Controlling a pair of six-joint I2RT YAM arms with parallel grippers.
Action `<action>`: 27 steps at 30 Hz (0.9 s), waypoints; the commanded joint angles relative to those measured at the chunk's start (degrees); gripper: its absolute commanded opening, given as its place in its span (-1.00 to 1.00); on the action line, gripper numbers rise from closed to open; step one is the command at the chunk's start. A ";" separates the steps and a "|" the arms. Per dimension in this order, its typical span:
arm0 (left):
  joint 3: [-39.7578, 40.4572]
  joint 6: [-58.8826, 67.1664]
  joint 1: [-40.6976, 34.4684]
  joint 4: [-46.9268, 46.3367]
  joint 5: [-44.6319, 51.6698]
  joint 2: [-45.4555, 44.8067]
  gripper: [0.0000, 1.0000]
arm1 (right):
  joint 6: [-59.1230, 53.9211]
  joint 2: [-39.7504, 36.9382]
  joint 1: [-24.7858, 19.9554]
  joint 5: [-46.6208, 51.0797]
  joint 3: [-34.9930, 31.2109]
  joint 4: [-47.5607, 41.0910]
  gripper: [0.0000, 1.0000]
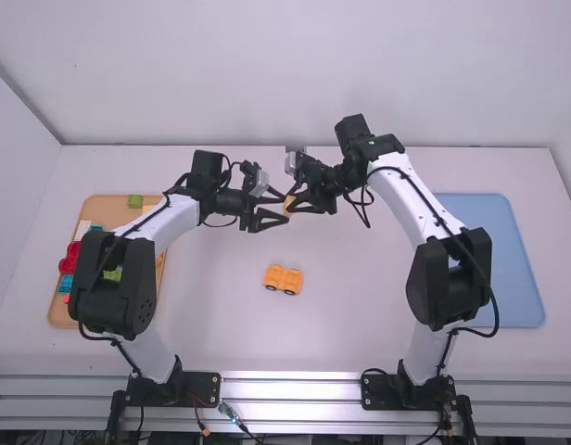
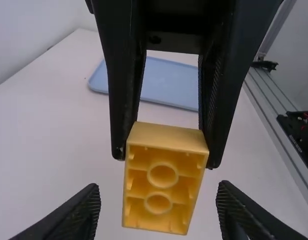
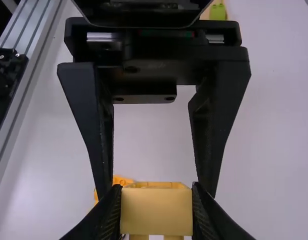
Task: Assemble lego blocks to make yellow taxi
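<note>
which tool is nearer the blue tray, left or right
Right: the right tool grips the yellow block on the side toward the blue tray; the left tool is open, facing that block from the opposite side, farther from the tray.

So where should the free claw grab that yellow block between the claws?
Probably by the two longer side walls of the yellow block, on the length sticking out past the right gripper. The open left gripper could come straight at the hollow underside, which faces it, one finger outside each wall; the right one pinches only the other end.
</note>
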 commanded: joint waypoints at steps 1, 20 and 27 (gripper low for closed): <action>-0.55 0.92 -1.14 -0.13 2.08 0.90 0.16 | -0.26 0.35 0.70 -0.55 1.79 0.00 -0.69; -0.55 1.29 -1.16 -0.37 1.46 0.90 -0.53 | -0.31 0.35 0.79 -0.11 1.79 0.24 -0.59; -0.55 0.94 -1.14 1.25 2.03 0.90 -0.96 | 3.06 0.35 0.79 -0.76 1.81 4.50 0.12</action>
